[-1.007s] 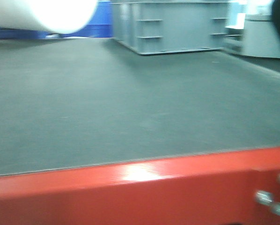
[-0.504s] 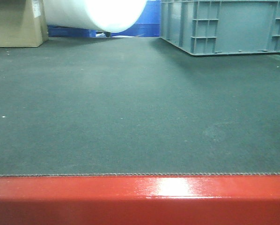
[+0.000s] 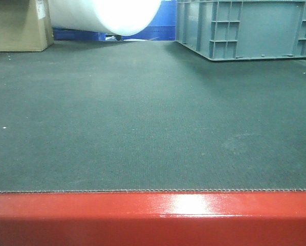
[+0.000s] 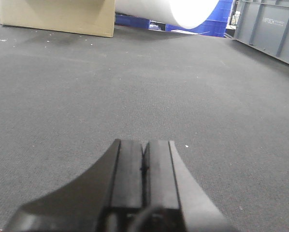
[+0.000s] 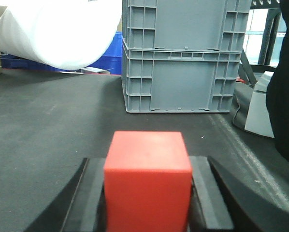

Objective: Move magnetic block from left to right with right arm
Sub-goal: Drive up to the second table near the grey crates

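The magnetic block (image 5: pixel 147 179), a plain red cube, fills the lower middle of the right wrist view. My right gripper (image 5: pixel 148 166) is shut on it, a black finger pressed against each side, high above the dark mat (image 5: pixel 48 125). My left gripper (image 4: pixel 144 147) is shut with nothing in it; its pads meet well above the mat (image 4: pixel 135 87). The front view shows neither gripper and no block.
Stacked grey crates (image 5: pixel 183 58) stand ahead of the right gripper and appear at the back right (image 3: pixel 245 28). A white roll (image 3: pixel 104 15) and a cardboard box (image 3: pixel 17 25) sit at the back left. A red rail (image 3: pixel 153 215) borders the mat's near edge.
A second ago the front view was blurred and skewed. It has swung so the crate sits further right, and it has held still for the last half second.
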Controlling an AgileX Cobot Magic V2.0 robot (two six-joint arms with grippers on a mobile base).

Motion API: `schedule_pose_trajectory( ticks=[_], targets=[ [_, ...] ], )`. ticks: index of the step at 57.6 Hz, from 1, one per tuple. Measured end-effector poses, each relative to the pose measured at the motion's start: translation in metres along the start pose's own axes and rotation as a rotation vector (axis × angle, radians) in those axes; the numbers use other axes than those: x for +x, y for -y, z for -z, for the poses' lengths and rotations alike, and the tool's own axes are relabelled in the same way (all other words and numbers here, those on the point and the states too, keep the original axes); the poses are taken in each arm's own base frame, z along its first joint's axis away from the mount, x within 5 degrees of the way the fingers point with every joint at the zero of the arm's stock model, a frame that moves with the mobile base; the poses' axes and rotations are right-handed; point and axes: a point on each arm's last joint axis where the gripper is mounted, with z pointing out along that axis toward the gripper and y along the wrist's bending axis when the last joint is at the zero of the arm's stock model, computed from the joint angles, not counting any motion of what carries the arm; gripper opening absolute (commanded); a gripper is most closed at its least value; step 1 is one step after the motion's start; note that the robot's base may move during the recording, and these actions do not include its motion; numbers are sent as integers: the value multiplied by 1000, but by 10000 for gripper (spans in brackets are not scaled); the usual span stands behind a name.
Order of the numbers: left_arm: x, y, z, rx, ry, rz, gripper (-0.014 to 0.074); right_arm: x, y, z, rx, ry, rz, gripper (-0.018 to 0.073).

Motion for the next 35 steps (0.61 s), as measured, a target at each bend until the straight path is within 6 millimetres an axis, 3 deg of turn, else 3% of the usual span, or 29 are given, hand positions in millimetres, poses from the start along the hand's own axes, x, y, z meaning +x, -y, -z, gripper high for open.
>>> schedule_pose_trajectory(
  ticks=[35],
  targets=[
    [0,0,0,0,0,0,-117,0,0,0,0,0,0,244]
  ],
)
